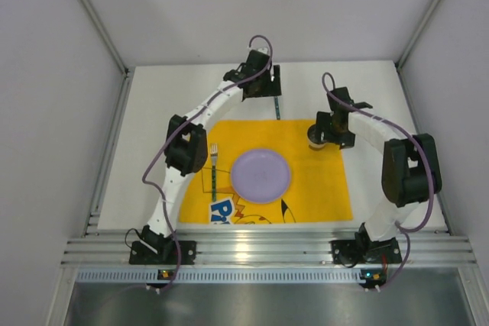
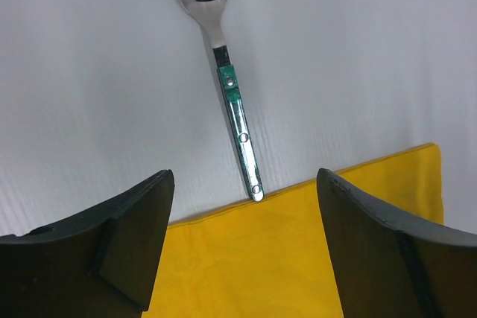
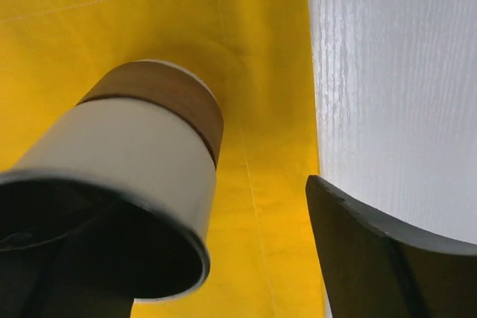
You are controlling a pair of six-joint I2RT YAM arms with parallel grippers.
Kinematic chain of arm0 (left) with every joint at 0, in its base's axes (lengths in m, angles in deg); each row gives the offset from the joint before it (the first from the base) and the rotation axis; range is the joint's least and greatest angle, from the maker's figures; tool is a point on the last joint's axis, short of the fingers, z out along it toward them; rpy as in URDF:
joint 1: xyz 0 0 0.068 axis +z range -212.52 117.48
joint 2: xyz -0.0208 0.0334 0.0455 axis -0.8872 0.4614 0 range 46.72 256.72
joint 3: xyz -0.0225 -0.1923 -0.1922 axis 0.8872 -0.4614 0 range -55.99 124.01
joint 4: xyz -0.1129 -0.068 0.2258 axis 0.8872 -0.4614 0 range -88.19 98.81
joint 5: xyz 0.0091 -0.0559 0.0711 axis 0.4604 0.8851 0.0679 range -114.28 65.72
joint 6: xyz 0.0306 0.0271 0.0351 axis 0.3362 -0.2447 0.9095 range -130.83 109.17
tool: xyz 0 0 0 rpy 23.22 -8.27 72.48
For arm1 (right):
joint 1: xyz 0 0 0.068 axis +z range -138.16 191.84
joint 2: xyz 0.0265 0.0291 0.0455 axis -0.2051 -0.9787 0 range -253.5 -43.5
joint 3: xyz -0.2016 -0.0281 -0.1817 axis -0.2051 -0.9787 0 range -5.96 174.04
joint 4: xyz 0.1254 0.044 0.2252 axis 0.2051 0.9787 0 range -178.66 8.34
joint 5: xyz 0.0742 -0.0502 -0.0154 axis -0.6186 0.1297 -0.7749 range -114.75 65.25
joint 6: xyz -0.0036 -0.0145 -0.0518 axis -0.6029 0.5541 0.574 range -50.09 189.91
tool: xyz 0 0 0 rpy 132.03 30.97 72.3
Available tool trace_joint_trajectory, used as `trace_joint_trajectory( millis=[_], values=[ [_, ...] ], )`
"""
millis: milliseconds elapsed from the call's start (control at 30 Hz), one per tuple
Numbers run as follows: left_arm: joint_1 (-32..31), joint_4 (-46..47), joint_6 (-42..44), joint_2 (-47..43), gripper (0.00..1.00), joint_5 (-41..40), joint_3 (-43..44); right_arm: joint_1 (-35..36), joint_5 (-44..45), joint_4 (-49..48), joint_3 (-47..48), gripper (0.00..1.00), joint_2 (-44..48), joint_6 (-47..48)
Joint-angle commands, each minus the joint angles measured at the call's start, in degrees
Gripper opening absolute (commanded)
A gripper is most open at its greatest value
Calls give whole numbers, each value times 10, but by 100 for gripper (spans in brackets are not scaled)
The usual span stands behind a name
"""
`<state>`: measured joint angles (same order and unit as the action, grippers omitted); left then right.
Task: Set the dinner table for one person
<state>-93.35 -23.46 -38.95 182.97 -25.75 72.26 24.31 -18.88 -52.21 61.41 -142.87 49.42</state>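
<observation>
White matte table [image 1: 153, 112] lies under both hands, carrying a yellow cloth mat [image 1: 321, 188]. Right hand [image 1: 335, 133] parted, cup [image 3: 134, 161] between its fingers, clear of the right one. Left hand [image 2: 244, 176] spread wide, green-handled steel spoon [image 2: 235, 109] just ahead.

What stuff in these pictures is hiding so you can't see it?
Left wrist view: the tip of the spoon is cut off by the top edge.
Top view: the cup is partly covered by the right tool.
Top view: the picture on the mat is too small, partly under the plate.
</observation>
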Motion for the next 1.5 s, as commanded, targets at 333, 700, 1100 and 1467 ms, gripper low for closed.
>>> trace_joint_trajectory(
  millis=[333,700,1100,1467],
  values=[
    [-26,0,36,105,73,-25,94,-5,30,107,40,95,283,-11],
    [-53,-29,89,175,62,-120,155,-5,33,181,9,96,379,-30],
    [-51,-89,129,192,35,-208,143,-5,39,186,5,97,372,-24],
    [-41,-27,120,162,0,-132,153,-5,18,173,24,97,341,-8]
  ],
)
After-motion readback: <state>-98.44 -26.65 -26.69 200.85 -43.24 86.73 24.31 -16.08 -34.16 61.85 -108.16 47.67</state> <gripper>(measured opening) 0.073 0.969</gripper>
